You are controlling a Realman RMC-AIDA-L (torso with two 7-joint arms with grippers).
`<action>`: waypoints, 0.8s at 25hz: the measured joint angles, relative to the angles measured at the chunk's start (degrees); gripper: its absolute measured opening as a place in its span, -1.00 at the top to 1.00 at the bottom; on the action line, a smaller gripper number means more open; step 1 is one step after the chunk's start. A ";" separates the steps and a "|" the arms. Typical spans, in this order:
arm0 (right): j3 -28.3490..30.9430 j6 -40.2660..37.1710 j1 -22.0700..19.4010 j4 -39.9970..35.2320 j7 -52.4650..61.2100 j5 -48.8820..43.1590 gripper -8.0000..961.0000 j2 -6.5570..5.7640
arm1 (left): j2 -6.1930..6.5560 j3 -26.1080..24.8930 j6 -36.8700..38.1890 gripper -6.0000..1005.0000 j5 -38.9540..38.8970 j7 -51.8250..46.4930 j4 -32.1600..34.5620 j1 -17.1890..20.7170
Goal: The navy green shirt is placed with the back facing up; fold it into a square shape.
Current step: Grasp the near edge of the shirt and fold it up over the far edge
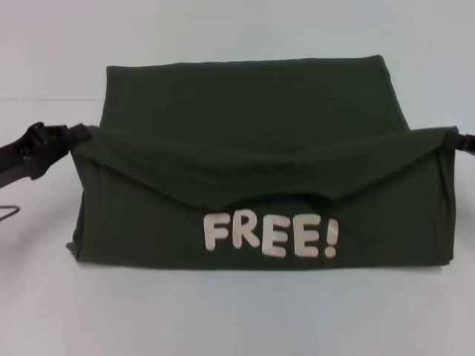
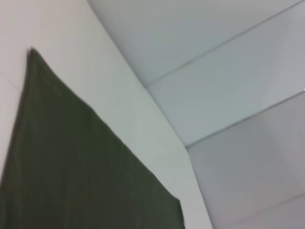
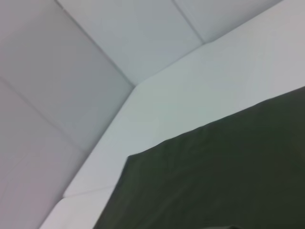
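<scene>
The navy green shirt lies on the white table, dark olive, with white letters "FREE!" showing on its near part. A folded band of it hangs lifted and stretched between my two grippers, sagging in the middle. My left gripper is shut on the band's left corner. My right gripper is shut on the right corner, mostly past the picture's edge. The shirt also shows in the left wrist view and in the right wrist view; neither shows fingers.
The white table runs bare in front of the shirt and behind it. A thin dark wire-like thing shows at the far left edge. Pale wall panels stand behind the table.
</scene>
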 joint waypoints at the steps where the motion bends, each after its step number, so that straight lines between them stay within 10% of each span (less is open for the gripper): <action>1: 0.00 1.40 0.22 0.10 -0.37 0.13 0.87 0.40 | -0.45 0.00 -1.42 0.96 -0.74 1.20 -0.06 -0.26; 20: -5.66 22.43 6.52 2.83 -8.88 0.89 0.87 3.69 | -6.02 0.99 -19.96 0.94 -6.07 15.17 -0.13 -5.28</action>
